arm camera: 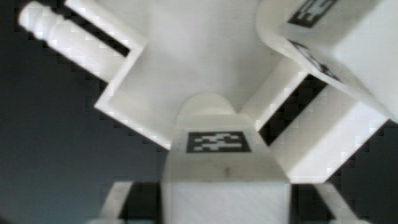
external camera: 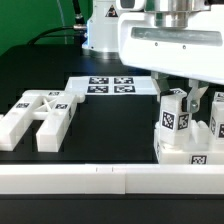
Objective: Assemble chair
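Note:
In the wrist view my gripper [arm camera: 222, 203] is shut on a white chair bar [arm camera: 217, 140] with a square tag; its rounded end points at a broad white chair part [arm camera: 187, 65] with a ribbed peg [arm camera: 71, 42]. More tagged white pieces [arm camera: 324, 120] lie beside the bar. In the exterior view my gripper [external camera: 198, 105] reaches down into a cluster at the right: an upright tagged block [external camera: 172, 118] on a low tagged block [external camera: 192, 153]. Which piece it holds cannot be told there. The H-shaped frame [external camera: 40, 115] lies flat at the exterior view's left.
The marker board [external camera: 110, 85] lies flat behind the parts, mid-table. A long low white wall [external camera: 90, 180] runs along the front edge. The arm's white body [external camera: 165, 45] hangs over the right half of the black table.

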You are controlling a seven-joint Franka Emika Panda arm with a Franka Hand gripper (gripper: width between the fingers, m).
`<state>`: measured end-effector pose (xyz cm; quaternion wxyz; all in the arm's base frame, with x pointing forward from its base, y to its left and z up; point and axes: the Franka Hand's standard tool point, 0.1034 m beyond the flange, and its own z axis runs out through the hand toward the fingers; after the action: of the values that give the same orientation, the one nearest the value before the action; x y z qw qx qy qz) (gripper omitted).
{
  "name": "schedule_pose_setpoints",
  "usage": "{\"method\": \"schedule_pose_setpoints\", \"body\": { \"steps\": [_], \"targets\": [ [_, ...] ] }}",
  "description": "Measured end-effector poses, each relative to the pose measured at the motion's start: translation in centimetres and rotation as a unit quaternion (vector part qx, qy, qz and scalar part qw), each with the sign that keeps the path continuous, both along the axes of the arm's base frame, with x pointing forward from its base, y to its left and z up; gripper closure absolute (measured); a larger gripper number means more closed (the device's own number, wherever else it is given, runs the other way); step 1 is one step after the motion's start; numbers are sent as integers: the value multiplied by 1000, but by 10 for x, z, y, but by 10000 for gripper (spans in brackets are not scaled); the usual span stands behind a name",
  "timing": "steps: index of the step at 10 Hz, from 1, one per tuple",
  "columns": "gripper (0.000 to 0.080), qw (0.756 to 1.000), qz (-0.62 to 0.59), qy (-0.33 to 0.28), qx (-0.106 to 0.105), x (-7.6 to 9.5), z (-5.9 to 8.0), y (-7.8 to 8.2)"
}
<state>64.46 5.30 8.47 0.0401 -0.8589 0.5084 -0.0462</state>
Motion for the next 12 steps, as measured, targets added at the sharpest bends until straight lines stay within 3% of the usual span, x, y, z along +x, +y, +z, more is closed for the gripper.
{"method": "schedule_pose_setpoints", "body": {
  "steps": [4, 6, 7, 8, 12],
  "targets": [
    [503, 998, -57, 1, 8, 0, 0, 1],
    [260, 1000, -30, 0, 5, 0, 0, 2],
    [260, 1000, 9, 1, 0, 1, 1, 2],
    [173, 998, 64, -2, -7, 1, 1, 1],
    [151, 975, 222, -5, -29, 1, 1, 0]
  ]
}}
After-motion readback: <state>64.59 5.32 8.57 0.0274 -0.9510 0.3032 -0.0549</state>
